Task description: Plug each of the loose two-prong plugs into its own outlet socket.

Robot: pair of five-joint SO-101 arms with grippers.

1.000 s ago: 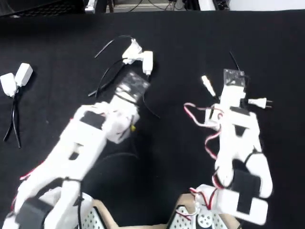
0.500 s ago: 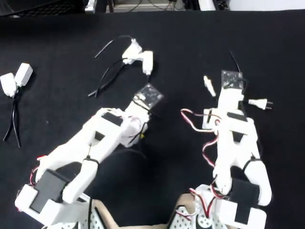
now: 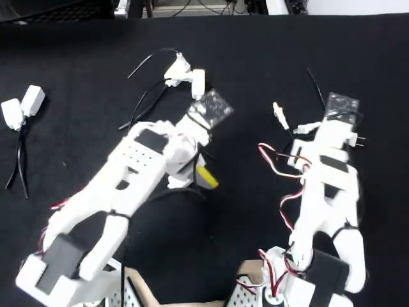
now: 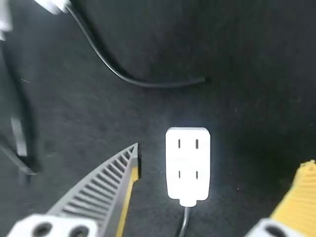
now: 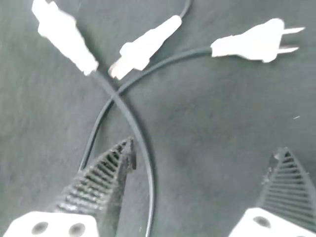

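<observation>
**Now poised, spread wide, nothing gripped**

The left gripper [image 4: 222,165] hangs over an outlet socket [image 4: 187,165] lying flat on the black tabletop [image 4: 247,59], slots up. Its fingers [image 4: 113,182] stand wide with the socket between them, untouched now that they have just opened and let go of it. The right gripper [image 5: 206,148], equally wide and empty, hovers by the two-prong plug [image 5: 254,42], which lies just past the fingertips with prongs pointing away (its cable [image 5: 168,61] crosses another near one finger). A second plug [image 5: 145,47] and a third plug [image 5: 61,29] lie beside it. Spreading wide probably leaves room to straddle the plug body; the crossed cables could drag when one is lifted.
</observation>
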